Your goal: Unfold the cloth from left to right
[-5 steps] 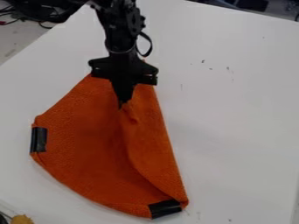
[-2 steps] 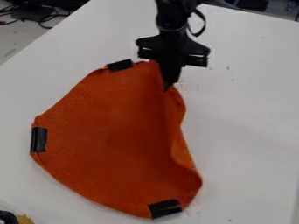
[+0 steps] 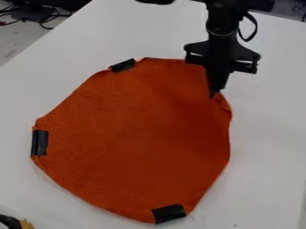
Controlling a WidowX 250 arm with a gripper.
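Three black strips [image 3: 40, 143], all left of the gripper [image 3: 213, 95] in view, probably anchor the cloth [image 3: 131, 134] so a pull spreads it. Closed, the gripper pinches the cloth's upper-right edge; the rest lies below and leftward.

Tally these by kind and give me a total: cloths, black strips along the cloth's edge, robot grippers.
Orange cloth: 1
Black strips along its edge: 3
Gripper: 1
Total: 5
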